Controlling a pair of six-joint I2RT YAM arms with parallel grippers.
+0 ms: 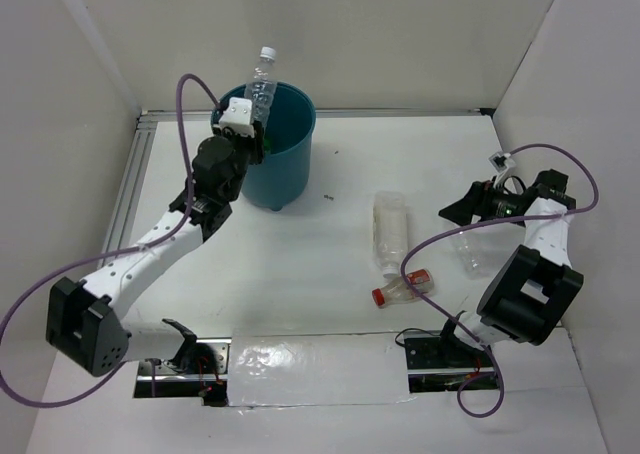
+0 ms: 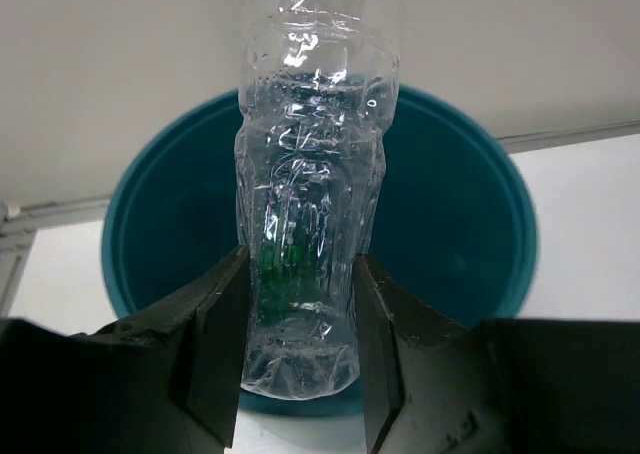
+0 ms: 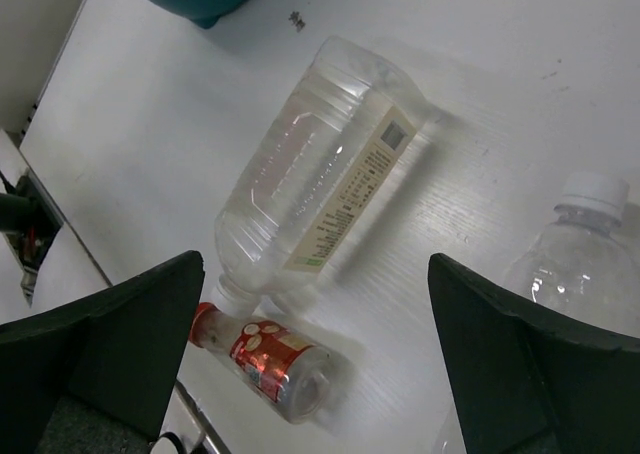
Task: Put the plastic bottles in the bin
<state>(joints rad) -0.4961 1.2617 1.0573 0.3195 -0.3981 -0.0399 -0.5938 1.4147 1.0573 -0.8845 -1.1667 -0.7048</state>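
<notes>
My left gripper (image 1: 250, 124) is shut on the base of a clear ribbed bottle (image 1: 262, 86) with a white cap, held upright over the teal bin (image 1: 285, 169). In the left wrist view the bottle (image 2: 310, 174) sits between my fingers (image 2: 225, 344) above the bin (image 2: 460, 234); something green shows through it inside. My right gripper (image 1: 462, 207) is open and empty above the table. Below it lie a wide clear labelled bottle (image 3: 310, 174), a small bottle with red cap and label (image 3: 265, 359), and a clear bottle with a white cap (image 3: 570, 264).
White walls enclose the table on the left, back and right. The wide bottle (image 1: 390, 232) and red-cap bottle (image 1: 402, 289) lie right of centre. Another clear bottle (image 1: 470, 249) lies beside my right arm. A foil-taped strip (image 1: 310, 369) runs along the near edge.
</notes>
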